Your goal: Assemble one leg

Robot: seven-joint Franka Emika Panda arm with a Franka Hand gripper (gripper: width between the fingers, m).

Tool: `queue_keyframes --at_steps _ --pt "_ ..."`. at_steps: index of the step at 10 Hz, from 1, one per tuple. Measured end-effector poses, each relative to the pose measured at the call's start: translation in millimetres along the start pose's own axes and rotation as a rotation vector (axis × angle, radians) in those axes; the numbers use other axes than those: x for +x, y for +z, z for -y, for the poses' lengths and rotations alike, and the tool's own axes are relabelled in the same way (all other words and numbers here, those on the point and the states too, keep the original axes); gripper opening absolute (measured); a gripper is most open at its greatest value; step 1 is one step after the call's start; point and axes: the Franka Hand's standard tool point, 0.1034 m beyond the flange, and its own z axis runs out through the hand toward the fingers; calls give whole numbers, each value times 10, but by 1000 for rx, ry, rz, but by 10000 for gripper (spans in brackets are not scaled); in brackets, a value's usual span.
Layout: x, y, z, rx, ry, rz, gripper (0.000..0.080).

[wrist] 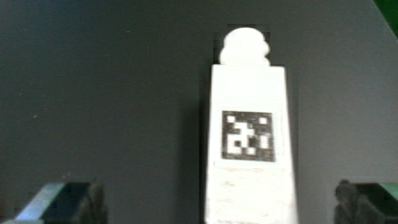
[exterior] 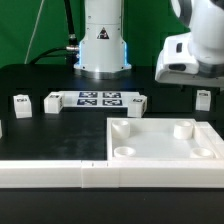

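Note:
A leg (exterior: 203,99), a short white post with a black-and-white tag, stands on the black table at the exterior view's right, just behind the square panel (exterior: 165,140). My gripper (exterior: 197,86) hangs right above it. In the wrist view the same leg (wrist: 246,120) runs lengthwise between my two dark fingertips (wrist: 63,202), its tag facing the camera and its rounded peg end pointing away. The jaws are wide open, with a clear gap on each side of the leg. My gripper (wrist: 214,206) holds nothing.
Three more white legs (exterior: 21,102) (exterior: 52,100) (exterior: 140,101) stand in a row around the marker board (exterior: 98,98). A long white ledge (exterior: 60,175) runs along the front edge. The robot base (exterior: 103,45) stands at the back.

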Motion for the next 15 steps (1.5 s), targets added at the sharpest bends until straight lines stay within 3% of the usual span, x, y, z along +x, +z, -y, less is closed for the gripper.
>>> queue_keyframes --at_steps 2,4,8,9,10,11,12,15 --pt "86 119 7 9 -4 -37 649" --pt "61 251 42 6 -15 -60 649" --pt "1 316 68 -5 -1 -49 649" --pt "6 314 64 -4 0 -49 510" --pt "7 313 62 -4 0 -49 510" --pt "7 313 62 -4 1 -49 361" --pt "7 313 61 -4 1 -49 288" --pt "8 313 61 -4 1 -49 288"
